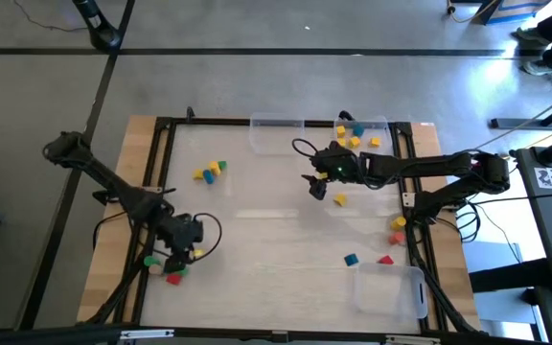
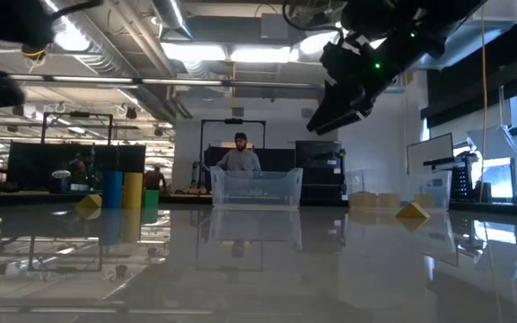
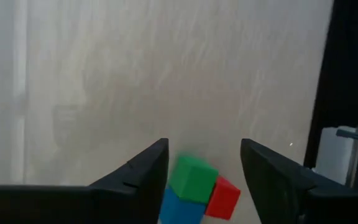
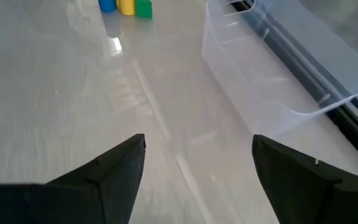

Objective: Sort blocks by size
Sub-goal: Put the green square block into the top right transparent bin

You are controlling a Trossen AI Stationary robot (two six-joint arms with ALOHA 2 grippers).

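Note:
My left gripper (image 1: 171, 261) is open and low over the table's near left part. In the left wrist view its fingers (image 3: 204, 180) stand on either side of a tight cluster: a green block (image 3: 192, 178), a blue block (image 3: 178, 208) and a red block (image 3: 224, 198). My right gripper (image 1: 316, 187) is open and empty, and the low view (image 2: 335, 103) shows it raised well above the table. A yellow block (image 1: 340, 199) lies on the table just beside it. More blocks (image 1: 210, 172) lie at the far left. I cannot tell whether my left gripper touches the green and blue blocks, which rest on the table.
Two clear bins stand at the far edge, the left one empty, the right one with several yellow blocks and a blue one. Another clear bin (image 1: 391, 287) stands at the near right. Loose blocks lie near it: yellow (image 1: 398, 223), blue (image 1: 351, 259), red (image 1: 384, 260). A person (image 2: 239, 157) stands beyond the table.

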